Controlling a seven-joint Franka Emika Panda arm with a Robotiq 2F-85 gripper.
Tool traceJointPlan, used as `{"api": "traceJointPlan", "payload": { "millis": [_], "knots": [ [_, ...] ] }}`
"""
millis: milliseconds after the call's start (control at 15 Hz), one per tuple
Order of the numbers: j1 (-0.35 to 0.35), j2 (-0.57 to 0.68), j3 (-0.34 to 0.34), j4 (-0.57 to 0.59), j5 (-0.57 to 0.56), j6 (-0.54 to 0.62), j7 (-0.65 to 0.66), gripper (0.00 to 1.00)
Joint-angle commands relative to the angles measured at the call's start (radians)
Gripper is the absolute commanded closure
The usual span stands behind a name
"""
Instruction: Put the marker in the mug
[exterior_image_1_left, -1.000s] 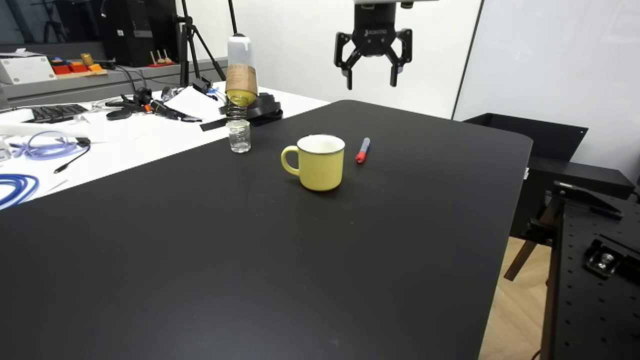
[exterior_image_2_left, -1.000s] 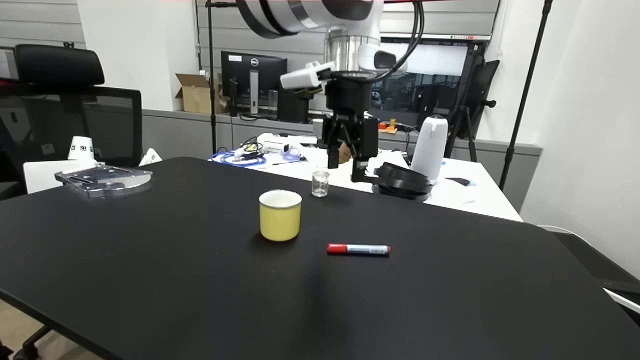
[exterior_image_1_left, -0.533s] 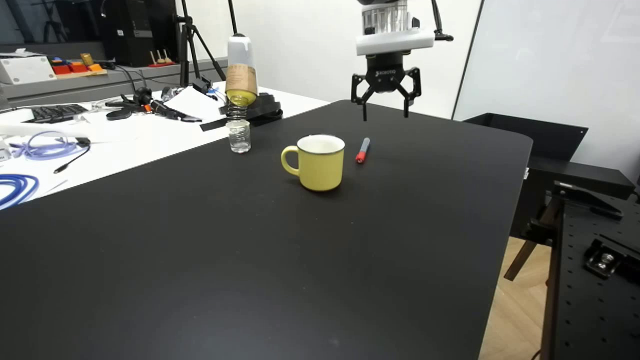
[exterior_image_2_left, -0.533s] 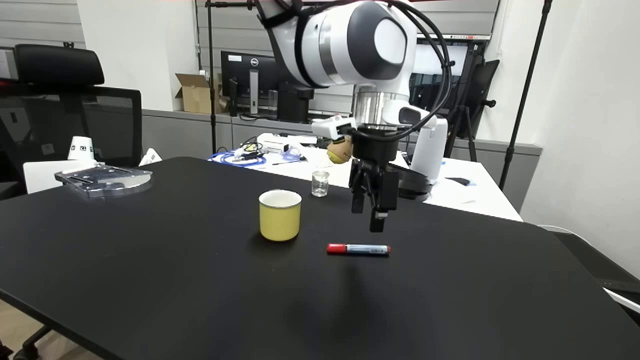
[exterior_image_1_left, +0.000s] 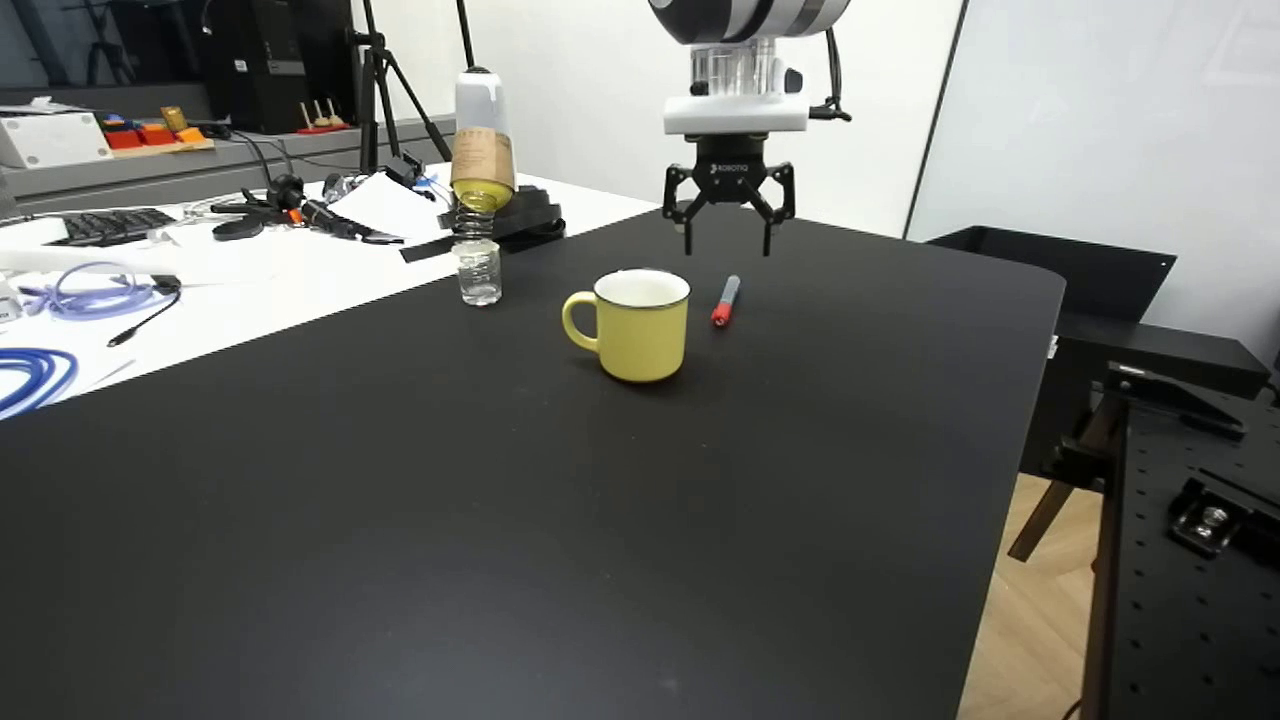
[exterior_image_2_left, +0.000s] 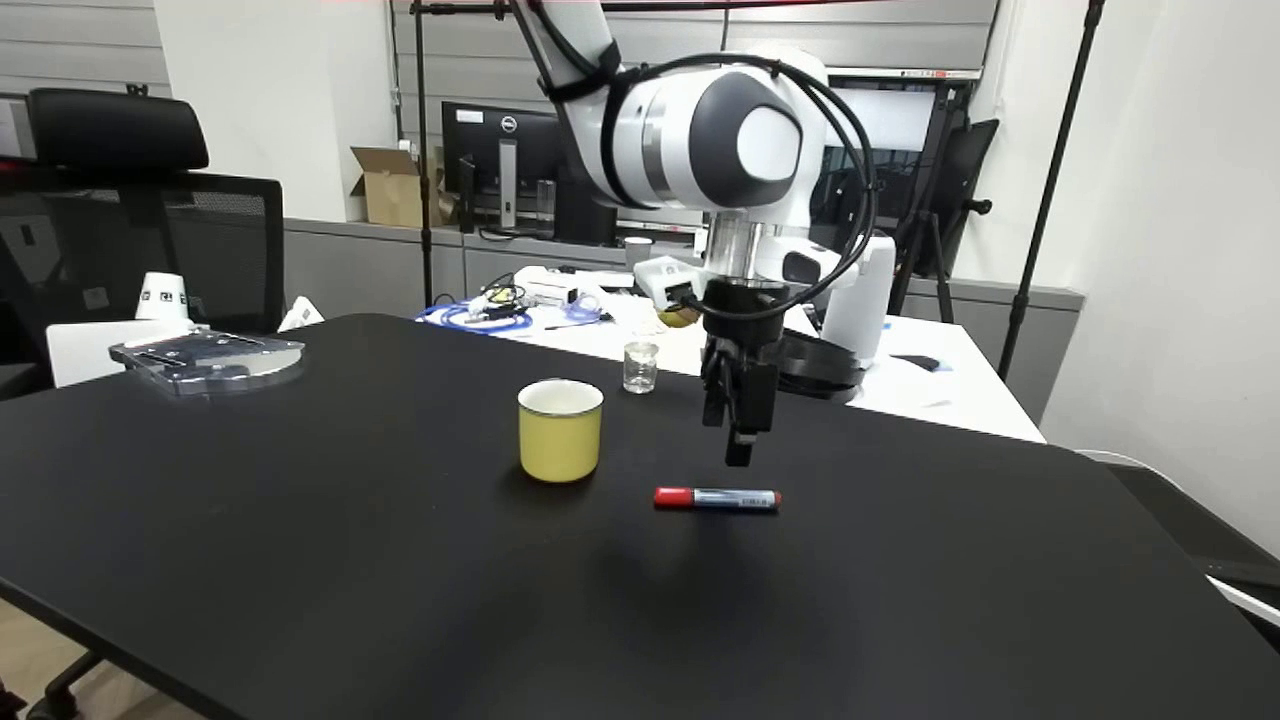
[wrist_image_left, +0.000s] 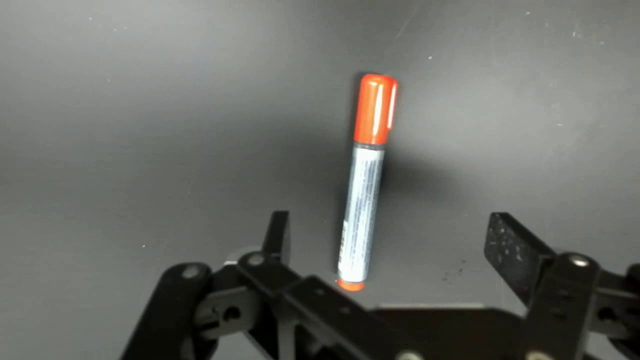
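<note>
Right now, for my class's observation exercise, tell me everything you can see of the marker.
The marker has a glossy red cap with a side clip, a pale grey-blue barrel with print too small to read, and a red tail end. It looks like plastic. Capped, it lies on its side on the black table, apart from the yellow mug, cap end nearer it. Only the table touches it; the open jaws hang above, clear of it.

Below the gripper (exterior_image_1_left: 728, 251), the slim marker (wrist_image_left: 363, 190) lies flat on the counter (exterior_image_1_left: 520, 540), its barrel grey, its end red, its red clipped cap pointing away from the gripper. The yellow mug (exterior_image_1_left: 643, 335), white inside with a dark rim, stands upright, apart from the gripper, toward the cap's side.
</note>
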Motion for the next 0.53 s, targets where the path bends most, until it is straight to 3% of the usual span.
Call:
{"api": "traceJointPlan", "payload": {
  "millis": [0, 467],
  "knots": [
    [0.000, 0.042, 0.006, 0.049, 0.034, 0.002, 0.011, 0.00],
    [0.001, 0.089, 0.020, 0.050, 0.075, 0.015, 0.007, 0.00]
  ]
}}
